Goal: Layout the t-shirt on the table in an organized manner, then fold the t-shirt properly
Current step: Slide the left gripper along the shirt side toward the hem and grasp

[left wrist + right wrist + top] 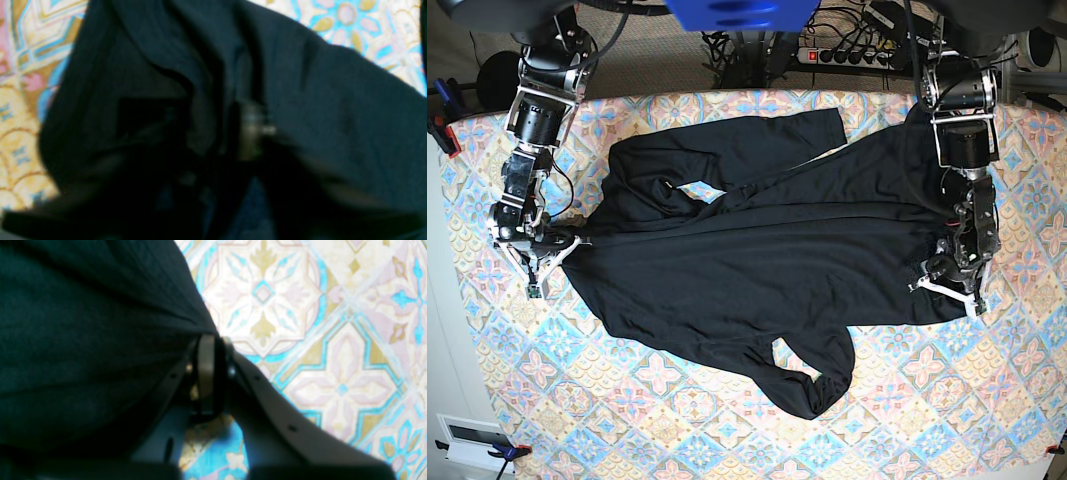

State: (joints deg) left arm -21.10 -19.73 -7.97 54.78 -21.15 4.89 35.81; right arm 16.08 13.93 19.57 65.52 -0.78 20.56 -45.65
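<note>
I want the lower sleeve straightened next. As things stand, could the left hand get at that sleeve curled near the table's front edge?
Probably yes. The left hand sits at the t-shirt hem, and the curled sleeve lies on open table with nothing on it. The hand seems buried in cloth and must come free first.

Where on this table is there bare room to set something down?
The widest bare stretch of table is the near edge, in front of the shirt. Another strip runs down the base view's left edge, outside the right end effector. The middle is all shirt, and both of its ends are crowded by arms.
</note>
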